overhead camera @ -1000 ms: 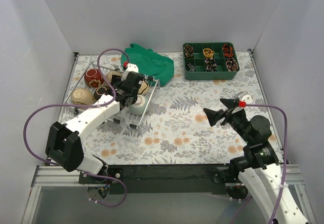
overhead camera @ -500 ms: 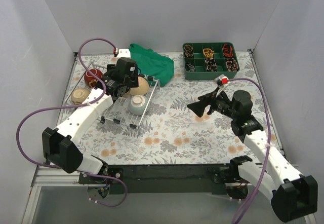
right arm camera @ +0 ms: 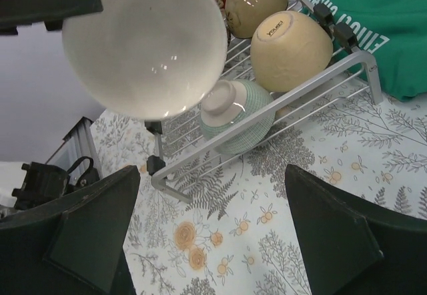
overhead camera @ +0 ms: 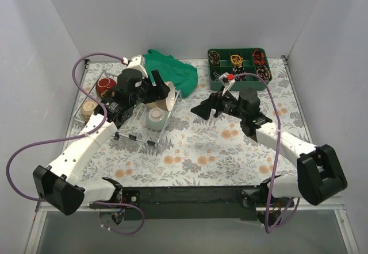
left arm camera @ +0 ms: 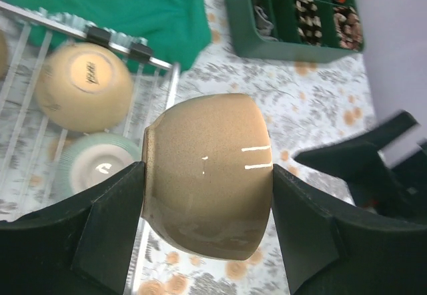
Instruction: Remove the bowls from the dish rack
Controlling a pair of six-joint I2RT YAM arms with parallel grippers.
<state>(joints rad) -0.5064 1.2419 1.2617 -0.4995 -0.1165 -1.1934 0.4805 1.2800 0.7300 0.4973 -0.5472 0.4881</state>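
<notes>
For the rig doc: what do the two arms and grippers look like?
The left arm and right arm have white shells with black joints. A loose purple cable runs along each, with a red connector near the wrist. The left gripper and right gripper have matte black, wedge-shaped fingers.

Flower-patterned table (overhead camera: 218,150) with three things on it.
A wire dish rack (overhead camera: 138,131) sits at ten o'clock, a crumpled green cloth (overhead camera: 175,73) just beside its far corner at eleven, and a green tray (overhead camera: 238,85) of compartments lies apart at one o'clock.
</notes>
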